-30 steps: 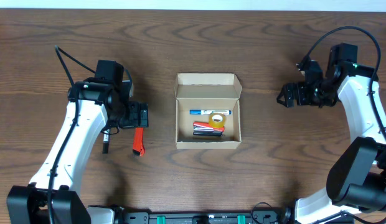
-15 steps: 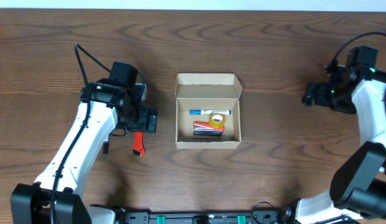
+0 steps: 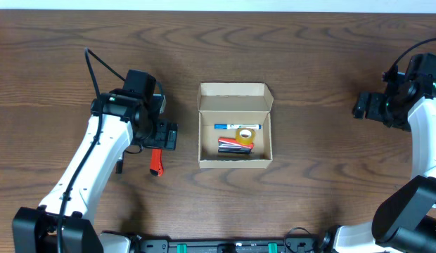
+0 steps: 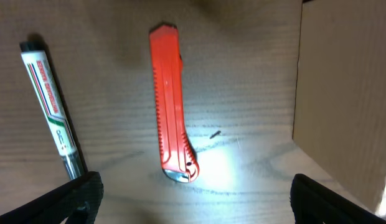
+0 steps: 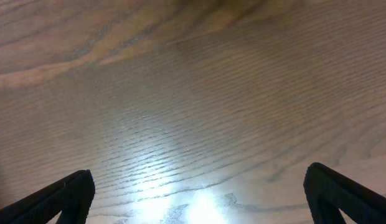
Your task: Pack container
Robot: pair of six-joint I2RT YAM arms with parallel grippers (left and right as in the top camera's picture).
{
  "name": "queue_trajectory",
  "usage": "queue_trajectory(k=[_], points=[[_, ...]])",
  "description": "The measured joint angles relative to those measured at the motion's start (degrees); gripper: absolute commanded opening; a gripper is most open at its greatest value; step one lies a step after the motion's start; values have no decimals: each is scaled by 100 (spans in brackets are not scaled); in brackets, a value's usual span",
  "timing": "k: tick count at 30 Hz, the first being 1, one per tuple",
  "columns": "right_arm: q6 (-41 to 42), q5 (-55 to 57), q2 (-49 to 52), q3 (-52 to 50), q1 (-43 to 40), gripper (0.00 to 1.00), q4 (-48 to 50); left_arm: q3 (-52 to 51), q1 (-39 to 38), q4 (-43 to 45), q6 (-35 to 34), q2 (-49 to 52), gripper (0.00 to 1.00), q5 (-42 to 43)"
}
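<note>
Left arm bends inward, left tool (image 4: 193,202) spread wide above one red utility knife (image 4: 171,106) beside one marker (image 4: 51,109). Right arm at far right, right tool (image 5: 199,199) released, empty. One open cardboard box (image 3: 235,91) sits mid-worktop (image 3: 323,183).

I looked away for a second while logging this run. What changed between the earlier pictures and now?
The right gripper moved outward, farther from the container. The left gripper shifted slightly towards the container and now hangs near the red utility knife, jaws open, holding nothing. The container, knife and marker stayed put.
</note>
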Motion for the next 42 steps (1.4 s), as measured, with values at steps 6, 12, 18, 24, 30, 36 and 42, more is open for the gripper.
queue_trajectory(k=[6,12,18,24,30,36,42], points=[[0,-101,0,0,-2,99,-4,-398,0,616,7,267,95,-52],[0,-133,0,0,-2,99,-17,-481,0,981,20,1204,97,-98],[0,-142,0,0,-2,99,-20,-459,-7,1003,9,1884,100,-184],[0,-146,0,0,0,99,-20,-433,-9,968,2,1934,78,-289],[0,-144,0,0,-2,99,-17,-431,0,824,9,1958,16,-317],[0,-144,0,0,-2,99,-15,-409,2,765,7,1952,6,-199],[0,-144,0,0,-2,99,-15,-385,2,765,-2,1939,6,-83]])
